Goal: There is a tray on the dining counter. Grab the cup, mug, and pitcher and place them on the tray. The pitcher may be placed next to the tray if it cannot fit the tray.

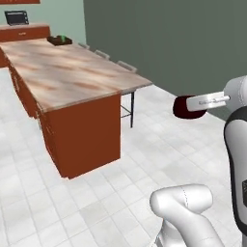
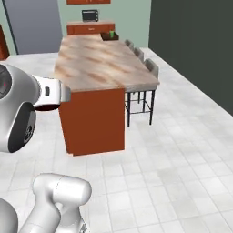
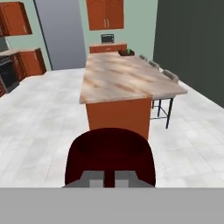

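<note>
Holding the dark red mug [image 3: 109,151] up in the air, high over the white tiled floor [image 1: 96,202]. Pinching it with the claw [image 3: 110,179], squeezed almost all the way together on the near side of the mug. Seen from the hand as a big round dark red shape just past the two small grey tips, and from the left base view as a dark red blob at the end of the white arm, off to the right. Hanging well apart from the long counter [image 1: 72,72], short of its near end and not touching it. Looking past the mug to that counter, with its beige and brown swirly top and its red-brown wooden sides. Finding the dark brown tray [image 1: 57,42] far away at the other end of the top, close to the edge on the side with the stools [image 2: 150,68]. Spotting the little green cup [image 1: 62,37] standing in the tray, too small to tell more about it. Seeing the tray again in the right base view, tiny and dark, with a dot of green inside. Counting a row of grey stools tucked along the right side of the counter, on thin black legs. Noticing a dark microwave [image 2: 90,15] on a low red-brown cupboard by the far wall, and a tall flat grey panel [image 3: 61,35] to its left in the hand view.
</note>
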You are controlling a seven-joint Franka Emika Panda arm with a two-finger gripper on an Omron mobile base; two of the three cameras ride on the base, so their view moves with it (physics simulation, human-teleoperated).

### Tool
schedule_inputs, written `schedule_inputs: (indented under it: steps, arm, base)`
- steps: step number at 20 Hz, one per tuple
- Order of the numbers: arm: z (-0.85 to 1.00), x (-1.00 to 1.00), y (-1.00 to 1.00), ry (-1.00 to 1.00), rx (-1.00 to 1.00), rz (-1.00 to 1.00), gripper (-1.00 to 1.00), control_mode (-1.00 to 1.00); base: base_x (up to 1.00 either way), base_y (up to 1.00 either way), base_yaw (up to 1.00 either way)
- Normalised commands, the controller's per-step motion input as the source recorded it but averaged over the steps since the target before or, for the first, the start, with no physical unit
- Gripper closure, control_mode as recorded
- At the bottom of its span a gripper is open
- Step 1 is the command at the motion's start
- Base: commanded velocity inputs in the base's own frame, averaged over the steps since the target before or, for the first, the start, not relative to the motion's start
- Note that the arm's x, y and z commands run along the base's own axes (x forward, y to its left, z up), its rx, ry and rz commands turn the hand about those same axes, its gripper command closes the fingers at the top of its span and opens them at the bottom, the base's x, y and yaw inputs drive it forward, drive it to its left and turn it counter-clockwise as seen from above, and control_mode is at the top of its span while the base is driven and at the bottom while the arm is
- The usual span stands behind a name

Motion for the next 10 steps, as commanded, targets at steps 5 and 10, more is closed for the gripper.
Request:
schedule_inputs:
  steps: [5,10]
  arm:
    - [0.00,0.00,0.00,0.00,0.00,0.00,1.00,1.00]
    - [0.00,0.00,0.00,0.00,0.00,0.00,1.00,1.00]
  base:
    - [1.00,-0.81,0.00]
    - [1.00,-0.72,0.01]
